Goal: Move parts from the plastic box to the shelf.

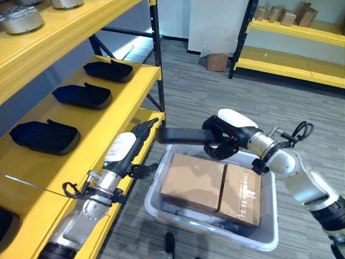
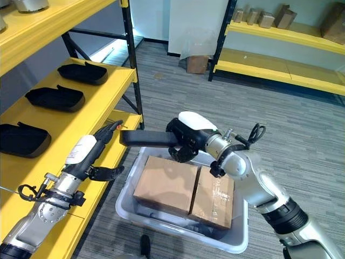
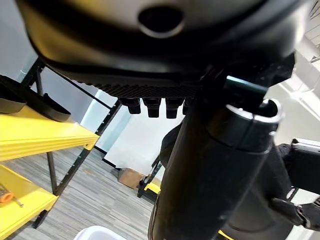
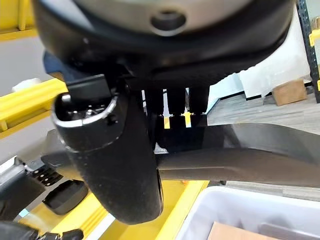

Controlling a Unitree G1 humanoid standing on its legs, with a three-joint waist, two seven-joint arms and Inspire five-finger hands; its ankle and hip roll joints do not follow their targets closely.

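Observation:
My right hand (image 1: pixel 226 137) is shut on a long black part (image 1: pixel 180 135) and holds it level above the grey plastic box (image 1: pixel 269 229). The part's far end points at the yellow shelf (image 1: pixel 129 97). My left hand (image 1: pixel 132 145) reaches from the lower left with straight fingers, and their tips are at the part's end by the shelf edge. In the right wrist view the thumb (image 4: pixel 117 160) and fingers wrap the black part (image 4: pixel 240 162). Two cardboard boxes (image 1: pixel 194 181) lie side by side in the plastic box.
Four black parts (image 1: pixel 83 95) lie in a row on the yellow shelf. Metal parts (image 1: pixel 21 19) sit on the level above. A black upright post (image 1: pixel 158 65) stands at the shelf corner. Another shelf (image 1: pixel 291 59) with cartons stands at the back right, with a carton (image 1: pixel 218 61) on the floor.

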